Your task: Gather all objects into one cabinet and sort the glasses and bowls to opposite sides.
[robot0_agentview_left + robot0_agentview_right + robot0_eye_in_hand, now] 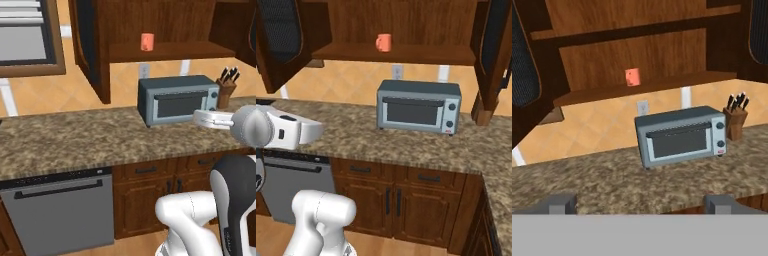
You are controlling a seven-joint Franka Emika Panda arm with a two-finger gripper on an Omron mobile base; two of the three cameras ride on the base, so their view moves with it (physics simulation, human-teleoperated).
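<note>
The gripper (pixel 640 202) is held wide open and empty. The salmon-pink cup (pixel 632 77), on the cabinet (pixel 637 60) floor above the toaster oven (pixel 682 135), should be approached level.

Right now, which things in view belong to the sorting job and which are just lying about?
Job:
- salmon-pink cup, standing on the cabinet's bottom board
- cabinet, doors open
- gripper, open and holding nothing

Lying about:
- toaster oven on the counter
- knife block beside the toaster oven
- dishwasher under the counter
</note>
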